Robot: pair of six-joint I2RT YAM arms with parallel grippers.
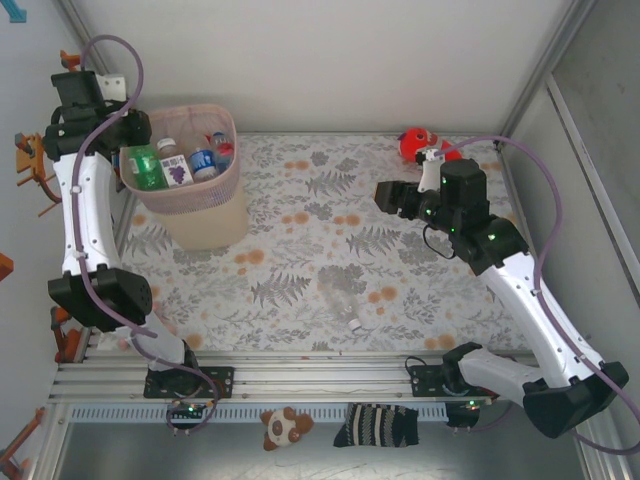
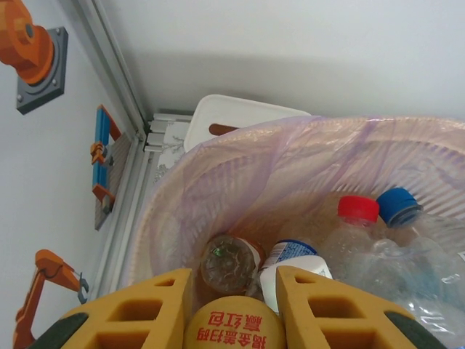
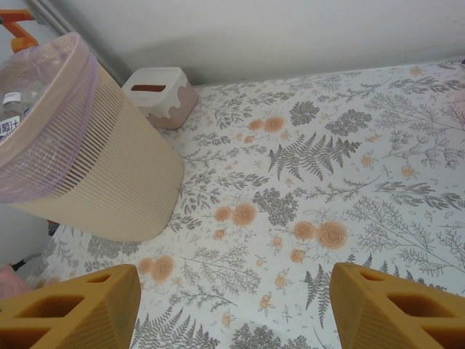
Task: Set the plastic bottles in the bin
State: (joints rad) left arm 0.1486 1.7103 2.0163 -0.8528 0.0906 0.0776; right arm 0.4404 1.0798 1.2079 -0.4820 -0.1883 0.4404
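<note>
Left end effector (image 2: pixel 234 287) is over the bin (image 2: pixel 218 182), fingers clamped on an orange-capped bottle (image 2: pixel 234 331). Inside the bin are a red-capped bottle (image 2: pixel 357 218), a blue-capped bottle (image 2: pixel 398 207) and several more below. Right end effector (image 3: pixel 232 309) hangs above the floral bench (image 3: pixel 327 167), fingers apart, nothing between them. One clear bottle (image 1: pixel 340 298) lies on its side on the bench, well apart from the bin.

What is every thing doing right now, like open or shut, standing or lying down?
Bin: upright, several bottles inside.
Left gripper: shut on a bottle with red writing, above the bin.
Right gripper: open, empty.
Clear bottle: lying on its side on the table.
Toy fish: lying on the table.
</note>
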